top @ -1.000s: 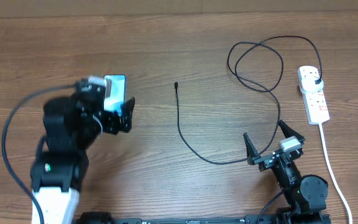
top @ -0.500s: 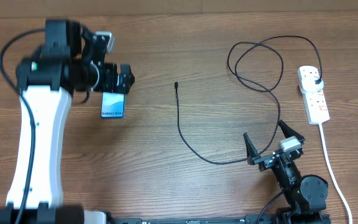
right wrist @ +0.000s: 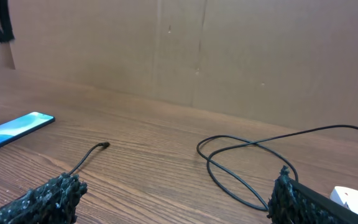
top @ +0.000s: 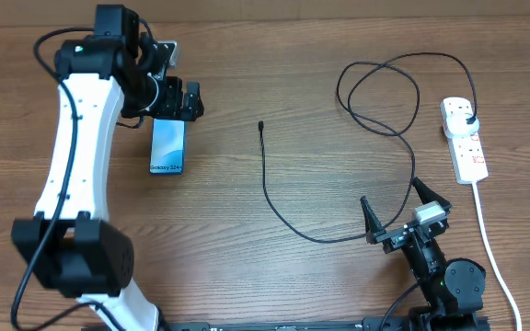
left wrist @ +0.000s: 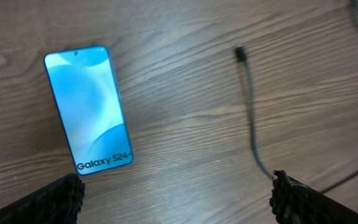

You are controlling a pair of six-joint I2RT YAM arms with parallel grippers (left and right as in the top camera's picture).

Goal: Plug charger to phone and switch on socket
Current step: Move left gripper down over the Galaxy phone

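Now the left fingers (left wrist: pixel 58 198), spread wide and empty, have come down lower over the slim light-blue-screened smartphone (top: pixel 167 147). It lies flat on the brown wooden table (top: pixel 274 55), left of centre. Its screen reads "Galaxy S24+" at the near end, and its long axis runs far-to-near. The thin black charger cable (top: pixel 267 188) lies well to its right, its small connector tip (top: pixel 260 126) pointing away. The right fingers (right wrist: pixel 48 199) stay spread, unmoved, with the white power strip (top: pixel 465 138) at far right.
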